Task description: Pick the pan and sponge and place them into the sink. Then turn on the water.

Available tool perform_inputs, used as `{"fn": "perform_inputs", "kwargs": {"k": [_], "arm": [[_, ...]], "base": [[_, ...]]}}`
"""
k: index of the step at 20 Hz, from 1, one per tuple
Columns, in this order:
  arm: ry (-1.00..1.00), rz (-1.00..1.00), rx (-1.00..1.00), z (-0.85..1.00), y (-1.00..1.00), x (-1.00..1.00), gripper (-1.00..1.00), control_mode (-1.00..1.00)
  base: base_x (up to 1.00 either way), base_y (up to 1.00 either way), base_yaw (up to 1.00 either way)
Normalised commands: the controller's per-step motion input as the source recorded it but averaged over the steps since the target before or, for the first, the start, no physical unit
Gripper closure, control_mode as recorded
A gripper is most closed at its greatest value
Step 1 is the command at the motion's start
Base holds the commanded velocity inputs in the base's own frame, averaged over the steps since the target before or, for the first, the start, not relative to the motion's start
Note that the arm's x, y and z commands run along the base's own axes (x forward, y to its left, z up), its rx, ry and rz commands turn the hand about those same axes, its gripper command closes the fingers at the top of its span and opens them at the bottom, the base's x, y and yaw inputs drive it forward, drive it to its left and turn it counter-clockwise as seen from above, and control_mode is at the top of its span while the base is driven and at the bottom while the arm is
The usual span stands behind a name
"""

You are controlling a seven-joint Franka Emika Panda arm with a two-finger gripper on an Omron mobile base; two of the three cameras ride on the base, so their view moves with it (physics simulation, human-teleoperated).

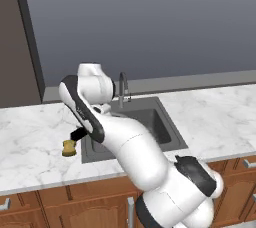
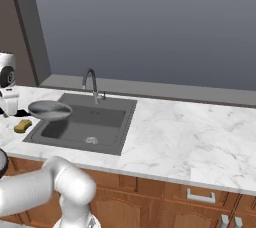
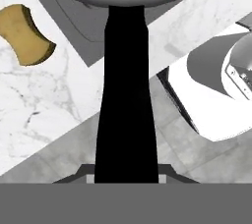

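My gripper (image 3: 126, 175) is shut on the straight black handle (image 3: 126, 95) of the silver-grey pan (image 2: 50, 110). The pan hangs level above the left edge of the dark grey sink (image 2: 118, 148), its bowl over the basin and clear of the bottom. In the left base view my arm hides the bowl, and only a bit of the handle (image 1: 77, 134) shows. The yellow-ochre sponge (image 2: 22, 126) lies on the marble counter just left of the sink rim (image 3: 74, 26), below and beside the handle. The sponge (image 3: 24, 34) is untouched. The gooseneck faucet (image 2: 91, 84) stands behind the basin with no water running.
White marble counter (image 2: 190, 132) stretches wide to the right of the sink. A grey wall with a low ledge (image 2: 175, 89) runs behind the faucet. Wooden cabinet fronts (image 2: 200, 197) sit below the counter edge. A dark panel (image 1: 17, 37) stands at the far left.
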Motion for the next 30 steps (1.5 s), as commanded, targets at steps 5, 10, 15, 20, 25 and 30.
{"fn": "perform_inputs", "kwargs": {"k": [5,10,15,20,25,30], "arm": [[0.25,0.0,0.0,-0.38,-0.76,0.19,1.0,-1.0],[0.13,-0.03,0.0,-0.24,-0.46,0.46,1.0,-1.0],[0.0,-0.11,-0.01,-0.03,-0.31,0.37,1.0,-1.0],[-0.04,-0.1,-0.06,-0.27,-0.25,0.1,1.0,-1.0],[-0.13,-0.07,-0.18,-0.44,-0.01,0.04,1.0,-1.0],[-0.19,-0.05,-0.2,-0.3,-0.02,0.18,1.0,-1.0]], "base": [[0.0,0.0,0.0],[0.0,0.0,0.0],[0.0,0.0,0.0],[0.0,0.0,0.0],[0.0,0.0,0.0],[0.0,0.0,0.0]]}}
